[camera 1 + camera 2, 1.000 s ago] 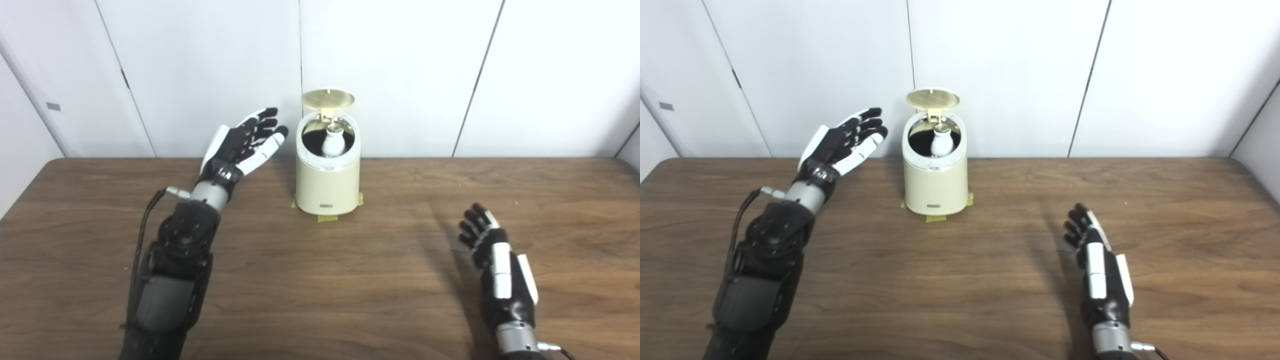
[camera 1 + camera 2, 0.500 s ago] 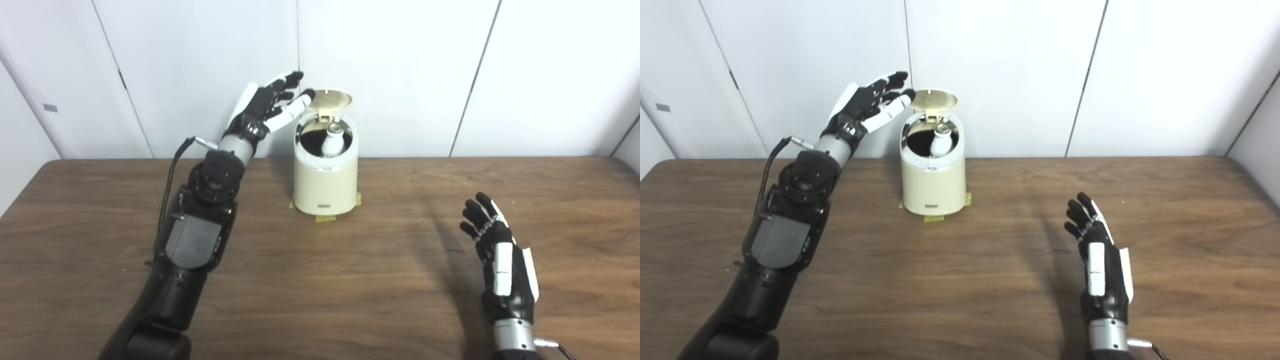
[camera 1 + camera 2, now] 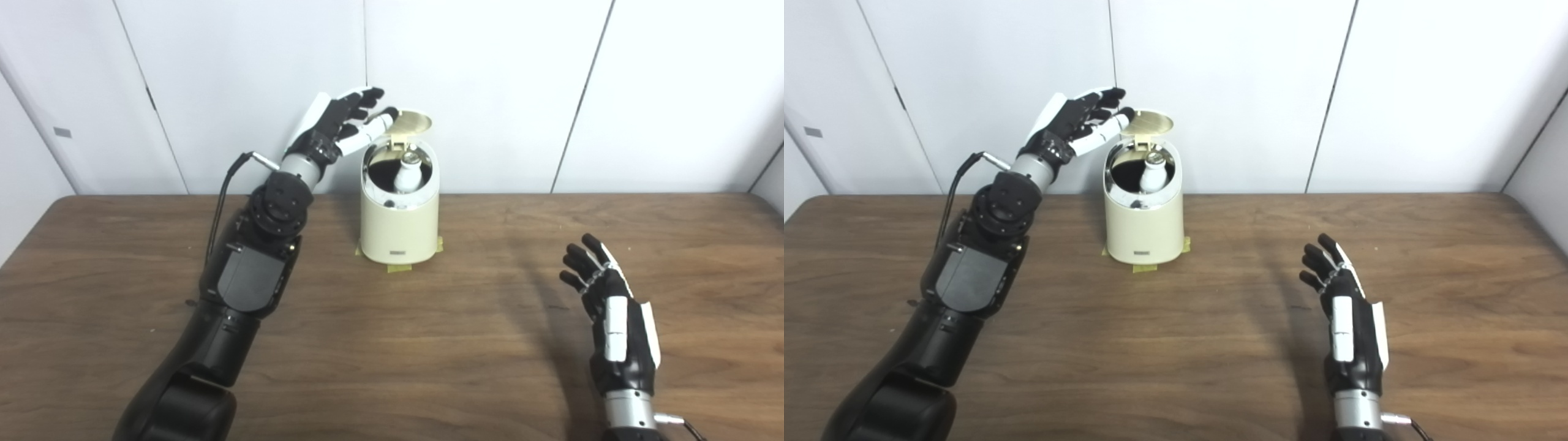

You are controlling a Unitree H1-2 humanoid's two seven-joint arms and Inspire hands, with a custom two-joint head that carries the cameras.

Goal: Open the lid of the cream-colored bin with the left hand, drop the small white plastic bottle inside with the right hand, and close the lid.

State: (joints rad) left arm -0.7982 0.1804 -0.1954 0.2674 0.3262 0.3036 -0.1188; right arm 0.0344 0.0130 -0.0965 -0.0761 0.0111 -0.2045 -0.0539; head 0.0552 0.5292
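Observation:
The cream-colored bin (image 3: 399, 223) stands at the back middle of the table, its round gold-lined lid (image 3: 411, 121) raised behind the opening. Inside the opening stands the small white plastic bottle (image 3: 404, 174), cap up. My left hand (image 3: 343, 121) is raised at the lid's left edge, open, fingers spread, fingertips overlapping the lid's rim; whether they touch it I cannot tell. My right hand (image 3: 612, 321) hovers low over the table at the front right, open and holding nothing.
The wooden table (image 3: 392, 343) runs wide on all sides of the bin. Yellow tape (image 3: 398, 266) marks the bin's base. White wall panels (image 3: 490, 86) stand right behind the bin.
My left hand has risen from beside the bin and moved right up to the lid's left edge. The right hand has barely shifted. The lid stays up and the bottle stays inside.

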